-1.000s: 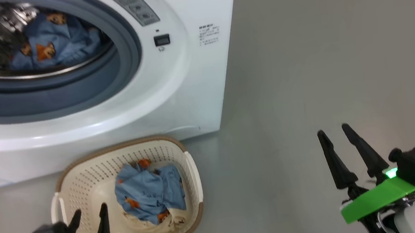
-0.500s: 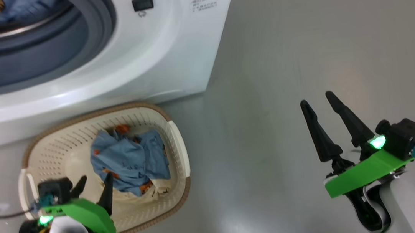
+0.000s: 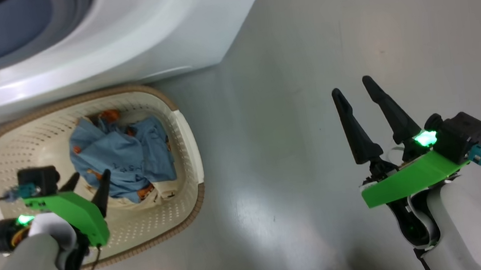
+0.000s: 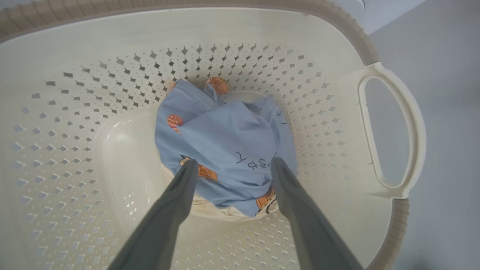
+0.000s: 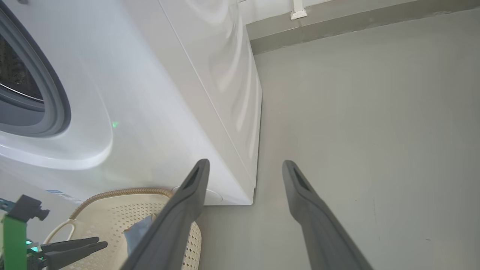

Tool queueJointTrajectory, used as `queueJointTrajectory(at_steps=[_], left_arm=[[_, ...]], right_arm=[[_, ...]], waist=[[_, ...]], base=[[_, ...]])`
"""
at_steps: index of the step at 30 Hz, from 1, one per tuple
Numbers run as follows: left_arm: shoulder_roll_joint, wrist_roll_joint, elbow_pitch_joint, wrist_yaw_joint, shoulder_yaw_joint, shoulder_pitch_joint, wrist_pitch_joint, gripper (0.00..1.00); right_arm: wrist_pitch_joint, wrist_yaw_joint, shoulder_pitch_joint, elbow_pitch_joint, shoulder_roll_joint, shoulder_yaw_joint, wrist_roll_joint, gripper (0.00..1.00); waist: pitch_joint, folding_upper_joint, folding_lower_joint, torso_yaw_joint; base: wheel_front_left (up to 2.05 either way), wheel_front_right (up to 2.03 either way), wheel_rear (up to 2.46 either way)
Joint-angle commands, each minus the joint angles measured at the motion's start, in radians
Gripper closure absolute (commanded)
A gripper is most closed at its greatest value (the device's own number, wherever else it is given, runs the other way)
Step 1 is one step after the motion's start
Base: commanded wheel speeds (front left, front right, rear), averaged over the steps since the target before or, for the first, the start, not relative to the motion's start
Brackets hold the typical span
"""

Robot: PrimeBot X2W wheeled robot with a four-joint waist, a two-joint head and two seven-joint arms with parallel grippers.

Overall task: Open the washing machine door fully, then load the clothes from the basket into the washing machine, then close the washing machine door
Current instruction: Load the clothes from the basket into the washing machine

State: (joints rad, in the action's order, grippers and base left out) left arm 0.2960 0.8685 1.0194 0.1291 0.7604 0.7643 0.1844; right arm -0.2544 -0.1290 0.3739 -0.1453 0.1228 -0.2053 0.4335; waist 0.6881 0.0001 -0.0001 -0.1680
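Jaws wide and empty over the clothes [image 4: 225, 138] in the basket [image 4: 56, 56], the left gripper [image 4: 233, 162] should lower straight and pinch the bundle deeply; the right gripper [image 3: 350, 85] hangs open, empty.

The basket [image 3: 22, 140] is cream plastic with perforated walls, a brown woven rim and white side handles. It sits on the floor just in front of the washer [image 3: 123, 44]. Crumpled in its middle lie the clothes [image 3: 122, 161], light blue with orange prints over a cream piece. A grey-blue gasket rings the white washer's dark opening.
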Motion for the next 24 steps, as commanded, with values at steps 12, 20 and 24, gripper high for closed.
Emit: queueJointTrajectory(at_steps=[12, 20, 24], left_arm=[[0.102, 0.16, 0.001, 0.002, 0.14, 0.107, -0.011, 0.0], [0.117, 0.222, 0.01, 0.002, 0.205, 0.145, -0.006, 0.0], [0.127, 0.255, 0.014, 0.002, 0.235, 0.161, -0.005, 0.0]], right_arm=[[-0.007, -0.002, 0.024, 0.033, -0.026, -0.022, -0.012, 0.0], [-0.007, -0.002, 0.042, 0.033, -0.031, -0.03, -0.016, 0.0], [-0.007, -0.002, 0.048, 0.036, -0.032, -0.033, -0.017, 0.0]], waist=[[0.114, -0.0001, 0.0001, -0.036], [0.136, -0.0001, 0.0001, -0.037], [0.143, -0.0001, 0.0001, -0.041]], base=[[0.0, 0.0, 0.0], [0.0, 0.0, 0.0], [0.0, 0.0, 0.0]])
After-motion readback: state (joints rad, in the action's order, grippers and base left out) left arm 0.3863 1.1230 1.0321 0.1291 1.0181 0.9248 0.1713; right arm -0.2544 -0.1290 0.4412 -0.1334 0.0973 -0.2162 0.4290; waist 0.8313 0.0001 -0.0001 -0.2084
